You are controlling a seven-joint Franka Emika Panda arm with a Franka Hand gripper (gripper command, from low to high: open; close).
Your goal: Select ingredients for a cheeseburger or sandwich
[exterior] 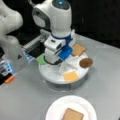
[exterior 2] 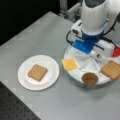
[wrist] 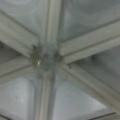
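Hangs low over the divided tray's (exterior 2: 75,75) hub, hand (exterior: 53,58) hidden, grip cannot tell, lettuce (exterior: 41,59) at front view's left, cheese (exterior 2: 69,64), patty (exterior 2: 89,78) and toast (exterior 2: 111,70) around, one toast on plate (exterior 2: 37,72).

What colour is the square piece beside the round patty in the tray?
Yellow-orange: the cheese square, clearest in a front view.

Arm (exterior 2: 93,22) blocking divided tray (exterior 2: 75,72), open tabletop (exterior 2: 37,32) around plate (exterior 2: 50,75)
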